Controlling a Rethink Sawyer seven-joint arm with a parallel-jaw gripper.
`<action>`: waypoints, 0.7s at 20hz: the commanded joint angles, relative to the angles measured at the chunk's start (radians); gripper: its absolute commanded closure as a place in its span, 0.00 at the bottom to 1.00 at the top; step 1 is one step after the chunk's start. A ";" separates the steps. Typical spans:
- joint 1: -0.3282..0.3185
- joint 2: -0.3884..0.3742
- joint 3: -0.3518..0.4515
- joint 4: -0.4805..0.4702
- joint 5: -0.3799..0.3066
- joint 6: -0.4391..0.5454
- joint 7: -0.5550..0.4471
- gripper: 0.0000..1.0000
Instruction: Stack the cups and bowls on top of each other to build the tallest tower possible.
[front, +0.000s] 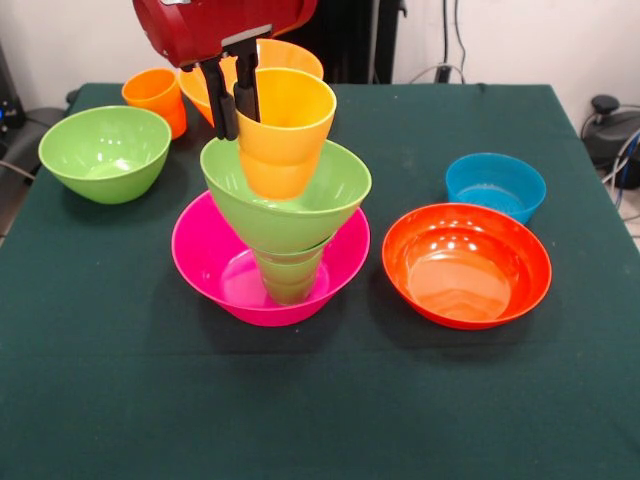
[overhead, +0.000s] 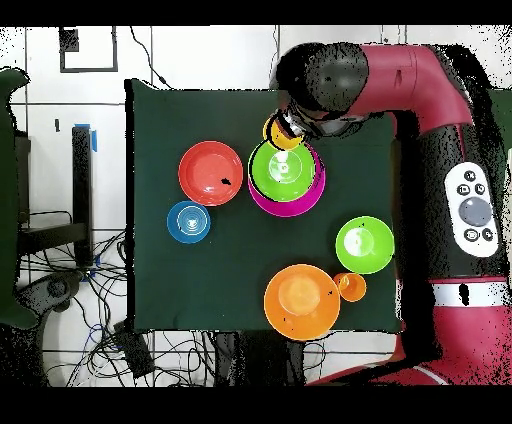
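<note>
Cups and bowls are seen partly stacked on a dark green table. A tower is built on the large pink bowl, which is taken as the landmark here. Inside the pink bowl a green cup is set, and a light green bowl is carried on top of that cup. In the front view a yellow cup is held tilted just above the light green bowl, with its base above the bowl's near rim; whether it touches the bowl cannot be told. The rim of the yellow cup is pinched by the gripper, one black finger being placed outside the wall and the other inside.

As the front view shows it, a red-orange bowl is set to the right of the pink bowl, and a blue bowl is placed behind that one. A second light green bowl is found to the pink bowl's left, further back. An orange cup is stood behind it, with an orange bowl beside, largely hidden by the arm.
</note>
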 joint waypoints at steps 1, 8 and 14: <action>0.014 0.038 -0.019 0.075 -0.024 -0.027 -0.162 1.00; 0.012 0.030 -0.021 0.092 -0.024 -0.044 -0.149 1.00; 0.013 0.034 -0.022 0.094 -0.023 -0.048 -0.143 1.00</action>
